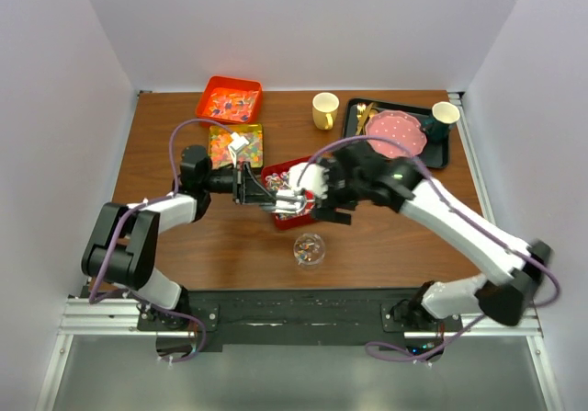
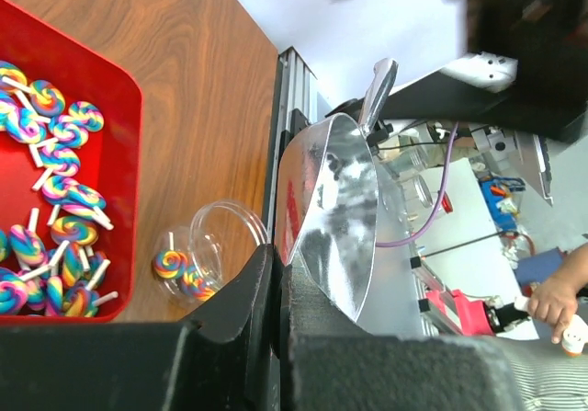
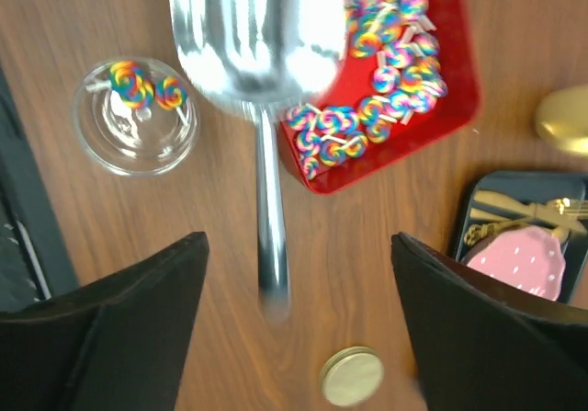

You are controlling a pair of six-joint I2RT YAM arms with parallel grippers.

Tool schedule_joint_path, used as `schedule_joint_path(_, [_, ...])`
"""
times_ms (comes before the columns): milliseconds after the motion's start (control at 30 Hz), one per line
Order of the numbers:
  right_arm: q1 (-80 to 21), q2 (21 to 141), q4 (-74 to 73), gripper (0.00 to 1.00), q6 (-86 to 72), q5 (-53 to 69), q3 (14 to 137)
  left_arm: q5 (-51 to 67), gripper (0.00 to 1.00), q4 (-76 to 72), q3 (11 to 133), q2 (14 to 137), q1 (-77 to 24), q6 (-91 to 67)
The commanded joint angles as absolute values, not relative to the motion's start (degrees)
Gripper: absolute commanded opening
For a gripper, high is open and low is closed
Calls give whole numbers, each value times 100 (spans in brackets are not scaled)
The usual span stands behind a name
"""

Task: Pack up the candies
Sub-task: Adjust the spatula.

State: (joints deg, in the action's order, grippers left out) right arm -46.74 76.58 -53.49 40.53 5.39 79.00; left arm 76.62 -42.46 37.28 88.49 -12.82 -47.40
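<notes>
Rainbow swirl lollipop candies [image 2: 55, 186] fill a red tray [image 1: 276, 168], which also shows in the right wrist view [image 3: 459, 98]. A small clear jar [image 1: 309, 249] in front of it holds two lollipops [image 3: 138, 85]. My left gripper [image 2: 278, 255] is shut on the rim of a shiny metal scoop [image 2: 335, 218] and holds it over the tray's near edge. My right gripper [image 3: 299, 236] is open above the table, with the scoop's handle [image 3: 269, 227] lying between its fingers, not touched. More candies lie in an orange tray [image 1: 230, 100] and a yellow tray [image 1: 236, 144].
A gold jar lid [image 3: 352, 376] lies on the wood. At the back stand a yellow mug [image 1: 324, 110] and a black tray [image 1: 439, 154] with a pink dotted plate [image 1: 397, 133], cutlery and a green cup [image 1: 444, 117]. The table's front rail is just beyond the jar.
</notes>
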Motion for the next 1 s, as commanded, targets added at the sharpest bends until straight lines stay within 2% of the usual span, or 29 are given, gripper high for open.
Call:
schedule_joint_path(0, [-4167, 6671, -4974, 88, 3762, 2231, 7883, 7972, 0, -4256, 4262, 8965, -1230, -4458])
schedule_joint_path(167, [-3797, 6978, -4913, 84, 3340, 2978, 8059, 8182, 0, -3876, 4544, 9096, -1204, -4201])
schedule_joint_path(233, [-3630, 7127, -4861, 79, 3453, 3295, 8077, 8279, 0, -3876, 4535, 9105, -1204, -4289])
schedule_joint_path(500, [-3551, 7602, -4166, 69, 3323, 3419, 7893, 8367, 0, -3867, 4535, 9105, -1204, -4324])
schedule_joint_path(667, [-3551, 7725, -4394, 58, 3629, 3515, 8025, 8350, 0, -3850, 4535, 9167, -1204, -4324])
schedule_joint_path(833, [-3542, 7725, -4622, 52, 4034, 3402, 8007, 8332, 0, -3867, 4623, 9229, -1204, -4342])
schedule_joint_path(967, [-3551, 7752, -4641, 42, 4078, 3410, 7998, 8332, 0, -3885, 4623, 9237, -1213, -4351])
